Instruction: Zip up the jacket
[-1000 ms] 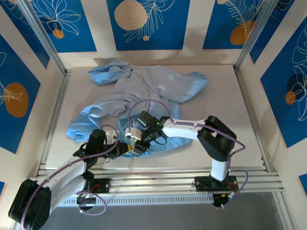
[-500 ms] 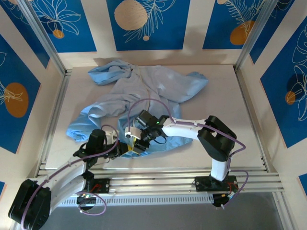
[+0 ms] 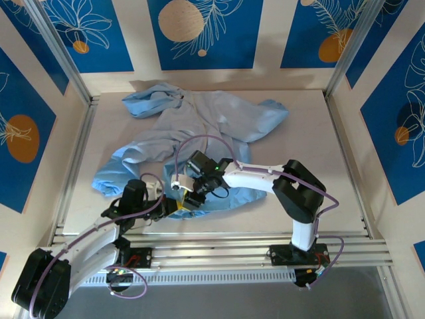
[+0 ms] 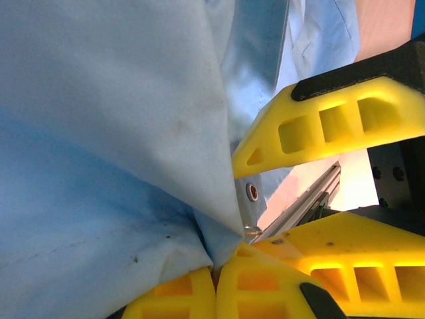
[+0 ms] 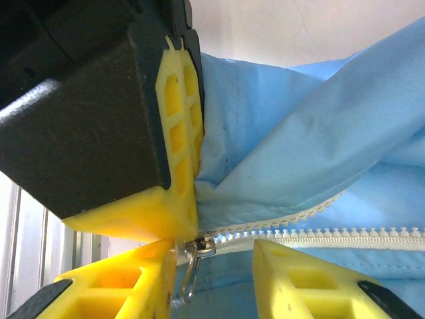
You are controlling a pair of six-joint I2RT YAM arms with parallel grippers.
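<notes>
The light-blue jacket (image 3: 199, 126) lies crumpled across the table, its hem toward the arms. My left gripper (image 3: 167, 207) is shut on a fold of the jacket's hem (image 4: 133, 199), the fabric pinched between its yellow fingertips (image 4: 172, 296). Beside the pinch sit a metal snap (image 4: 252, 192) and the zipper pull. My right gripper (image 5: 212, 279) stands open around the white zipper (image 5: 319, 234). The metal slider (image 5: 198, 247) lies between its fingers, against the left one (image 5: 119, 286). The two grippers almost touch at the hem (image 3: 178, 201).
An aluminium rail (image 3: 219, 232) runs along the near table edge just below both grippers. Metal posts (image 3: 73, 73) and patterned walls close the sides and back. Bare table (image 3: 319, 153) lies right of the jacket.
The right gripper has edged slightly left, closer to the left gripper at the hem. The left arm and the jacket look unchanged.
</notes>
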